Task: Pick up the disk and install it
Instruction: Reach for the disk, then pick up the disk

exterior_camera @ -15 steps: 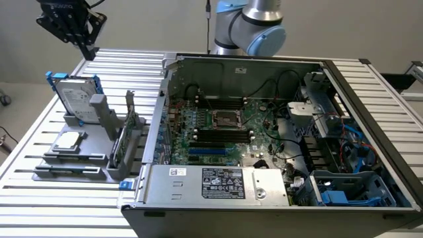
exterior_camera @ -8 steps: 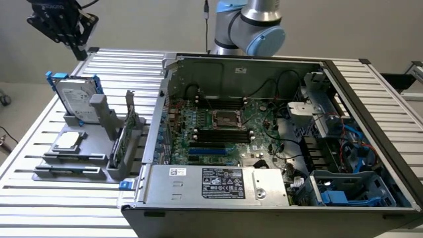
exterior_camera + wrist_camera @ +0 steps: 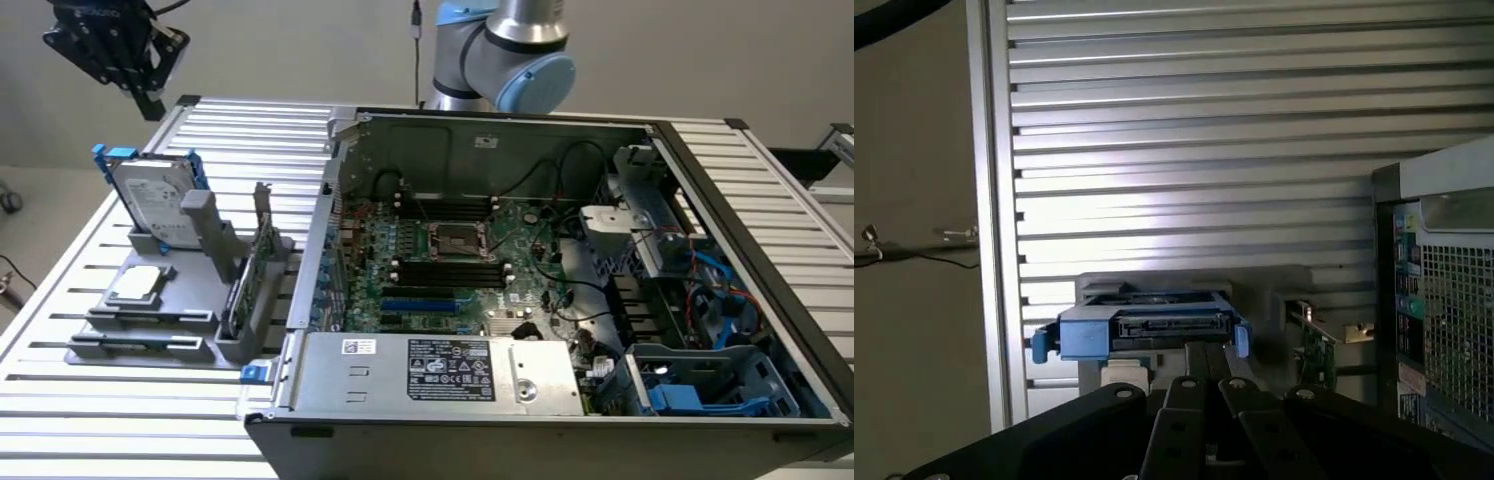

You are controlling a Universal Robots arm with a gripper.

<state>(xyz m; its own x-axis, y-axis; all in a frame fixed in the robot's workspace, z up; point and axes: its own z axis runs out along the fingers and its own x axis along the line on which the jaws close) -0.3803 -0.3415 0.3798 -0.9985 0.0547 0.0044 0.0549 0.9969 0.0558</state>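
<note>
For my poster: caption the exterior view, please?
Shut pincer high above the upright disk, beside an open computer case.

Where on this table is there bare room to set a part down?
Bare table slats lie in front of the rack and behind it, past the disk. A strip flanks the case on the exterior view's right. Rack and case interior are crowded.

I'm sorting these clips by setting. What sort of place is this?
Probably a robotics lab or test bench for computer assembly: a robot arm at a slatted metal table, an open computer case lying on it, and a disk standing upright in a grey fixture beside the case.
</note>
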